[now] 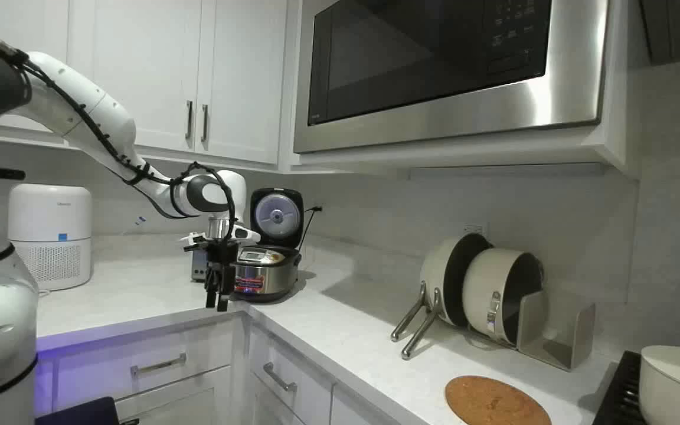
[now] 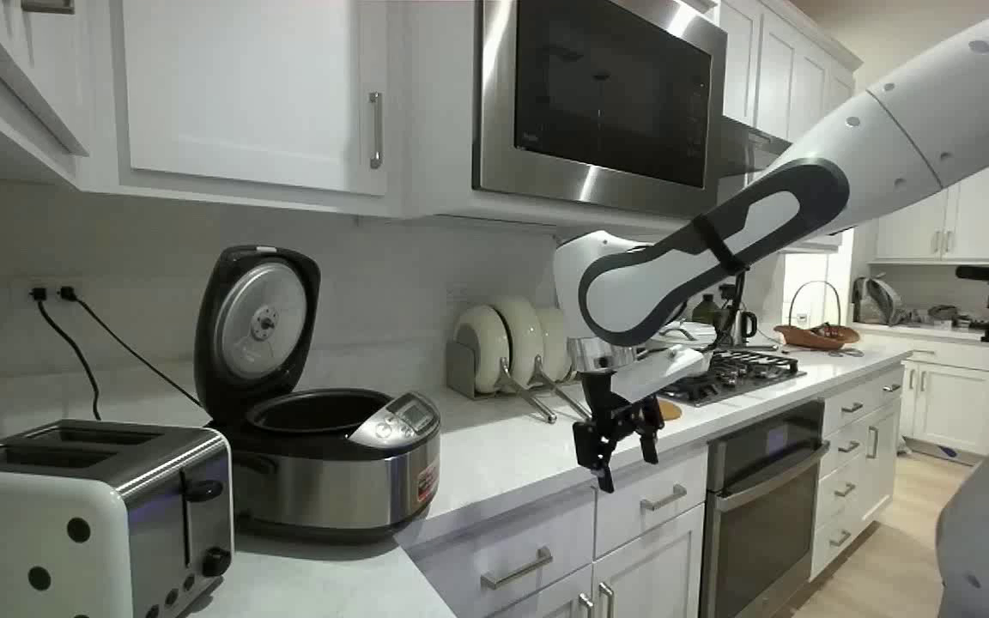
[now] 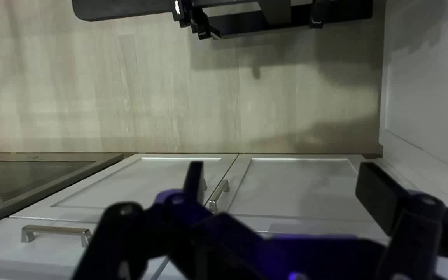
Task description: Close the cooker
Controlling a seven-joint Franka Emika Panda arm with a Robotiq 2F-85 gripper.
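The cooker (image 1: pixel 266 282) stands on the counter at the corner, with a shiny silver body and dark trim. It also shows in an exterior view (image 2: pixel 331 491) beside the toaster. Its dark round lid with a silvery inside (image 1: pixel 278 216) stands upright, wide open; it shows the same way in an exterior view (image 2: pixel 259 323). My gripper (image 1: pixel 217 304) points down, open and empty, in front of the counter edge and apart from the cooker (image 2: pixel 627 468). In the wrist view the two fingers (image 3: pixel 282 173) are wide apart, with cabinet doors and floor beyond. The cooker is out of the wrist view.
A white toaster (image 2: pixel 172 506) stands close to the cooker. A white cylindrical appliance (image 1: pixel 51 236) stands near the arm's base. Pans (image 1: pixel 496 289) stand in a rack along the wall, with a cork mat (image 1: pixel 496 400) in front. A microwave (image 1: pixel 452 71) and cabinets hang above.
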